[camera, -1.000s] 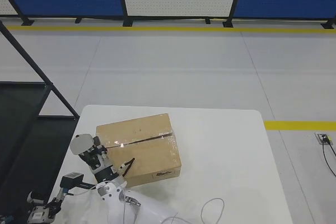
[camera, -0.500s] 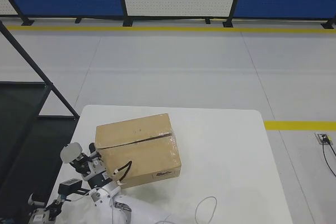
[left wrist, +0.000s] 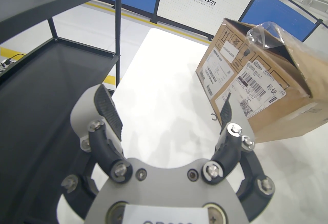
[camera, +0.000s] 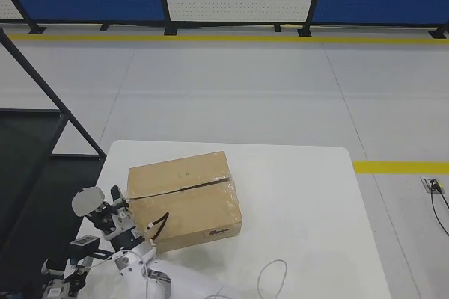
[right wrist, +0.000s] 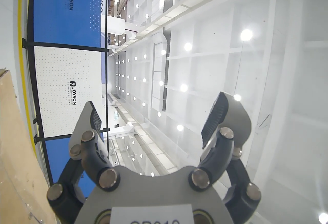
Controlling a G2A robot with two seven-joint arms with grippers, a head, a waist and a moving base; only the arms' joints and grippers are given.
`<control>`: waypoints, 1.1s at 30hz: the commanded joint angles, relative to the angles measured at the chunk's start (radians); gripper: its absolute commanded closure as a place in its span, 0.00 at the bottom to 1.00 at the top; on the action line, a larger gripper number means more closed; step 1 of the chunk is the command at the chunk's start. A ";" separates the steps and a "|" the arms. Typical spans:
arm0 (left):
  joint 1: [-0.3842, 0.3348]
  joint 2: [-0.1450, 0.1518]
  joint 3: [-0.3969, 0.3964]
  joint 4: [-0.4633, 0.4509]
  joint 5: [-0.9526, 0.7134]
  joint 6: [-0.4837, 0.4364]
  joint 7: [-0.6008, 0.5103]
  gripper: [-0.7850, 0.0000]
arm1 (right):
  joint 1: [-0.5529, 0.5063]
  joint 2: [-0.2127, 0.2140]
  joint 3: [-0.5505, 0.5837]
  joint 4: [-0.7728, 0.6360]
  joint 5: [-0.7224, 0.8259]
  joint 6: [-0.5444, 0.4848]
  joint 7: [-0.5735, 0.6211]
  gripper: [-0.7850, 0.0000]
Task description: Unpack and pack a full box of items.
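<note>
A brown cardboard box (camera: 184,196) sat on the white tabletop (camera: 299,209). The left claw (left wrist: 164,93), at its eight o'clock, gaped empty. The right claw (right wrist: 156,100) was spread apart too.

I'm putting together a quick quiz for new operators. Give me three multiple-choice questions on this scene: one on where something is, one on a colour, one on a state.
1. Where does the cardboard box stand?
A) on the white table
B) on the floor
C) on a rack shelf

2. What colour is the shelf rack beside the table?
A) blue
B) black
C) yellow

3. How is the left gripper?
A) shut on tape
B) shut, empty
C) open, empty

Answers:
1 A, the box rests on the tabletop.
2 B, its shelves and posts are black.
3 C, its jaws stand apart with nothing between them.
</note>
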 commanded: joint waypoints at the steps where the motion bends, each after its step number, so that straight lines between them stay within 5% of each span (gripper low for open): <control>1: 0.001 -0.001 0.000 -0.004 0.002 0.005 -0.001 0.00 | -0.010 0.006 0.000 -0.017 0.000 0.053 0.011 0.00; 12: 0.035 -0.004 -0.033 -0.051 0.049 0.028 0.036 0.00 | -0.100 0.070 0.191 -0.248 0.000 0.416 0.065 0.00; 23: 0.033 -0.003 -0.013 -0.071 0.100 0.027 -0.006 0.00 | -0.129 0.080 0.218 -0.276 0.018 0.394 0.024 0.00; 28: 0.021 -0.005 -0.021 -0.086 0.113 0.079 0.008 0.00 | -0.186 0.087 0.298 -0.371 0.203 0.441 -0.137 0.00; 33: 0.021 -0.007 -0.012 -0.125 0.303 0.181 0.153 0.00 | -0.263 0.101 0.376 -0.493 0.431 0.437 -0.305 0.00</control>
